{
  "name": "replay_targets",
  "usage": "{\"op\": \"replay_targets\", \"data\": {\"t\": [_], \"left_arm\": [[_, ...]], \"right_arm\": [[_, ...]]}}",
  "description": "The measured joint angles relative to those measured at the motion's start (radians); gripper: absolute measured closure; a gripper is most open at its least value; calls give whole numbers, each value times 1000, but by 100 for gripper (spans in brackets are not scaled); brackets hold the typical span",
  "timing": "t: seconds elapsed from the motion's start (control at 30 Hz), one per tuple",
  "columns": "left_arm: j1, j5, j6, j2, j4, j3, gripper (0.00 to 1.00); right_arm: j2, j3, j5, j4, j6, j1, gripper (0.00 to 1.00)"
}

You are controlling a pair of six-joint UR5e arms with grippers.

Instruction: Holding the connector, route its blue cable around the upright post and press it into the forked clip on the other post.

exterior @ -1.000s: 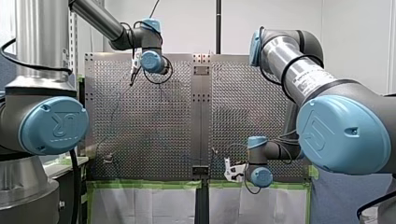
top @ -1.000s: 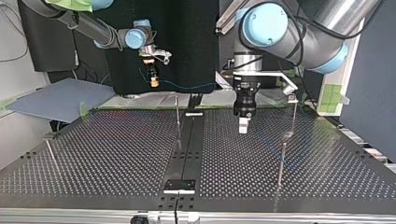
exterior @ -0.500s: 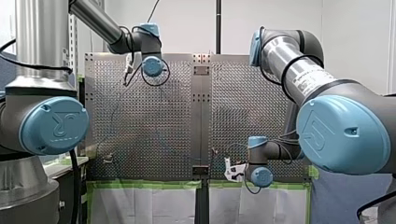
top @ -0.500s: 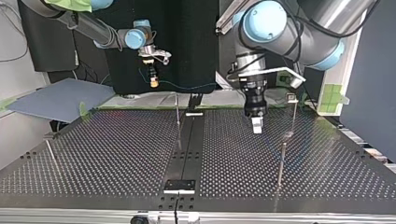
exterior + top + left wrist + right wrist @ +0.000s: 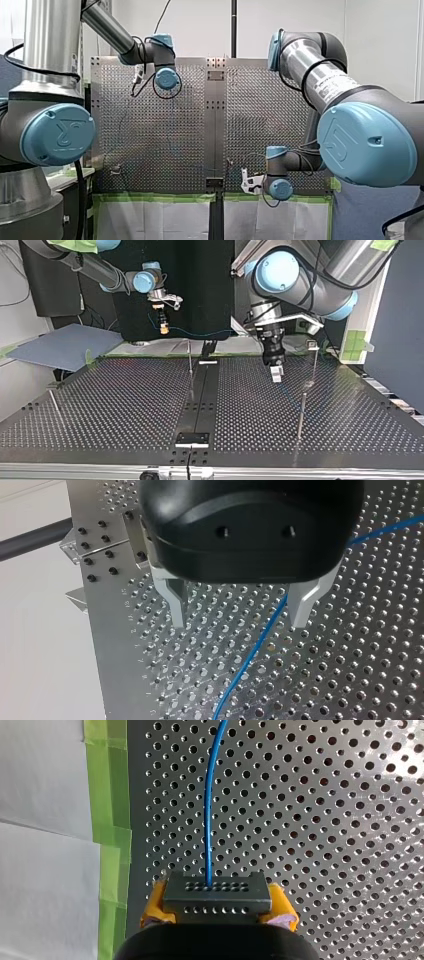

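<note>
Right pincer (image 5: 218, 907) grips the connector (image 5: 216, 892); left pincer (image 5: 239, 622) gapes, empty, over blue cable (image 5: 249, 660).

The cable (image 5: 209, 810) is bright blue. The connector (image 5: 216, 894) is dark grey, dotted with two rows of small holes. My right arm's fingers (image 5: 155, 904) carry yellow pads; my left arm's fingers (image 5: 302, 605) are pale metal. The bench (image 5: 325, 820) is silver with a regular grid of holes, edged in green tape (image 5: 107, 795).

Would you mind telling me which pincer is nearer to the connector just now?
Right. My right pincer grips the connector; my left pincer hangs open over the blue cable, away from it.
</note>
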Motion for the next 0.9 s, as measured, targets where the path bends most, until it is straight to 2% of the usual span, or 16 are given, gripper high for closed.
{"op": "replay_targets", "data": {"t": [0.6, 0.77, 0.9], "left_arm": [[18, 33, 23, -43, 3, 42, 0], [29, 25, 30, -52, -3, 62, 0], [38, 7, 49, -80, -26, 85, 0]], "right_arm": [[0, 0, 0, 1, 0, 4, 100], [0, 0, -1, 0, 0, 6, 100], [1, 0, -4, 0, 0, 6, 100]]}}
